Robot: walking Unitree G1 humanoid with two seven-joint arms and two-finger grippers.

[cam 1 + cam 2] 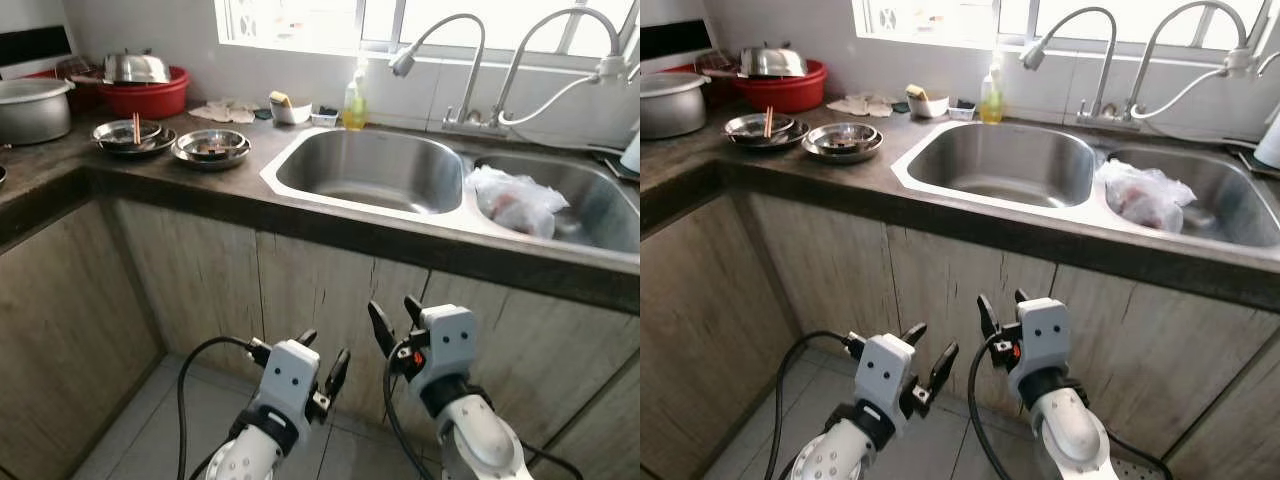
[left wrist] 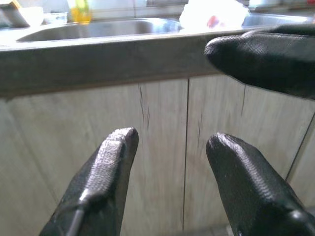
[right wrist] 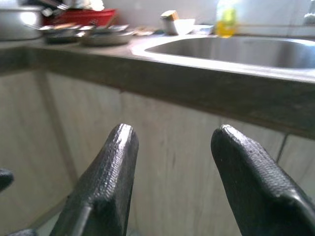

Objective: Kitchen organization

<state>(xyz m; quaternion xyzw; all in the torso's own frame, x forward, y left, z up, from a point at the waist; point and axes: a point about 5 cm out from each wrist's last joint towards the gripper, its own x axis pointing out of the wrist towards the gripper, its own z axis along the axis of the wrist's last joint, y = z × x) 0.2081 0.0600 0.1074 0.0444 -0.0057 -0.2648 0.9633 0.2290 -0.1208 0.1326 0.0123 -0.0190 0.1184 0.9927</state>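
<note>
Nearest, the left gripper (image 1: pixel 320 362) and the right gripper (image 1: pixel 396 318) are held low in front of the cabinet doors (image 1: pixel 300 300), below the surface (image 1: pixel 150 170); the jaws of both are apart and nothing is held. Above the doors, a double sink (image 1: pixel 370 170) is set into the surface. A white plastic bag (image 1: pixel 515 200) is seen in the right basin. To the left of the sink, two stacks of steel bowls (image 1: pixel 210 148) are placed side by side, one carrying chopsticks (image 1: pixel 136 127). Further left, a grey pot (image 1: pixel 30 108) is located. Behind the bowls, a red basin (image 1: pixel 145 95) with a steel lid is found. Against the back wall, a yellow soap bottle (image 1: pixel 354 105) and two taps (image 1: pixel 450 60) are positioned.
</note>
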